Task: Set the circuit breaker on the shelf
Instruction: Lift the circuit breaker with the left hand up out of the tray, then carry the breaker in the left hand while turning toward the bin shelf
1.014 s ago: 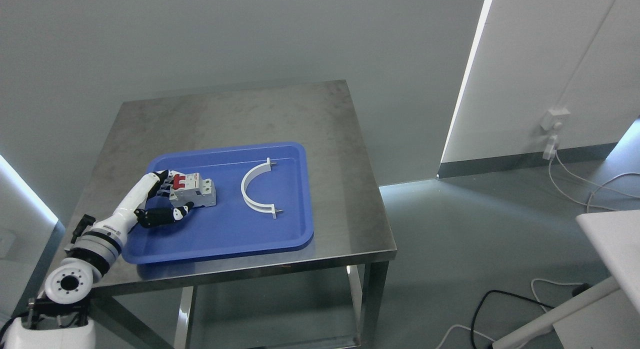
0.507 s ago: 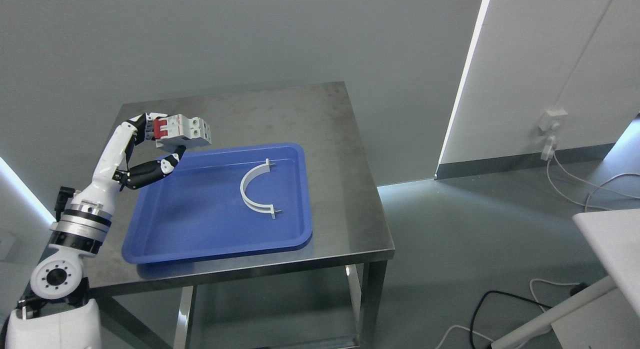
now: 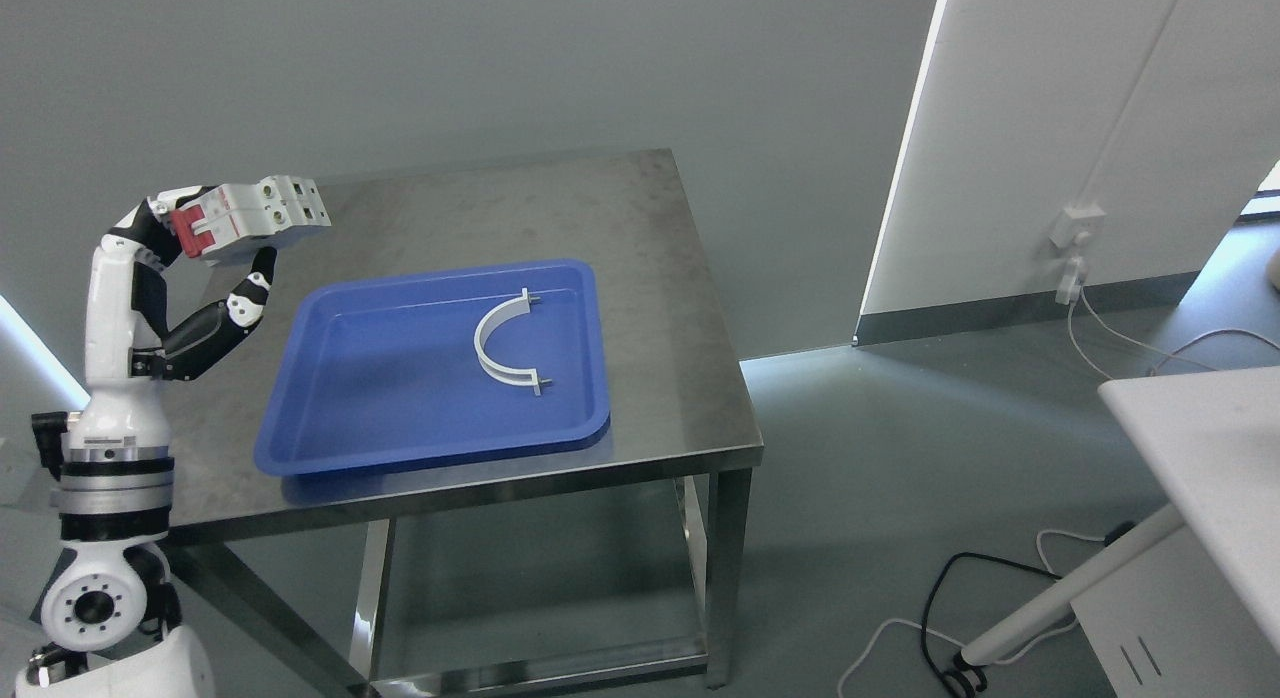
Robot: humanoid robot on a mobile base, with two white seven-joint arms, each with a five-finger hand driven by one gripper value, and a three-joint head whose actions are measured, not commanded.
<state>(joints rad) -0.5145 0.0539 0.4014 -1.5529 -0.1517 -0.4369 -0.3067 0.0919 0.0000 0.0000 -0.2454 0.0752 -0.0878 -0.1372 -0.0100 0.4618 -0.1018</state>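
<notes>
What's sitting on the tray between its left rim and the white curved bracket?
Nothing: in the head view, the blue plastic tray floor is bare from its left rim to the white curved plastic bracket.

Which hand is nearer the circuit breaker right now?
Left. The left hand grips the circuit breaker, held up over the table's left edge, clear of the blue tray. The right hand is out of view.

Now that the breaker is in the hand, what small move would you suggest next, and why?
Probably keep carrying it away from the table: the left hand grips the circuit breaker well above the blue tray, and no shelf is in view, so turning to find one seems next.
</notes>
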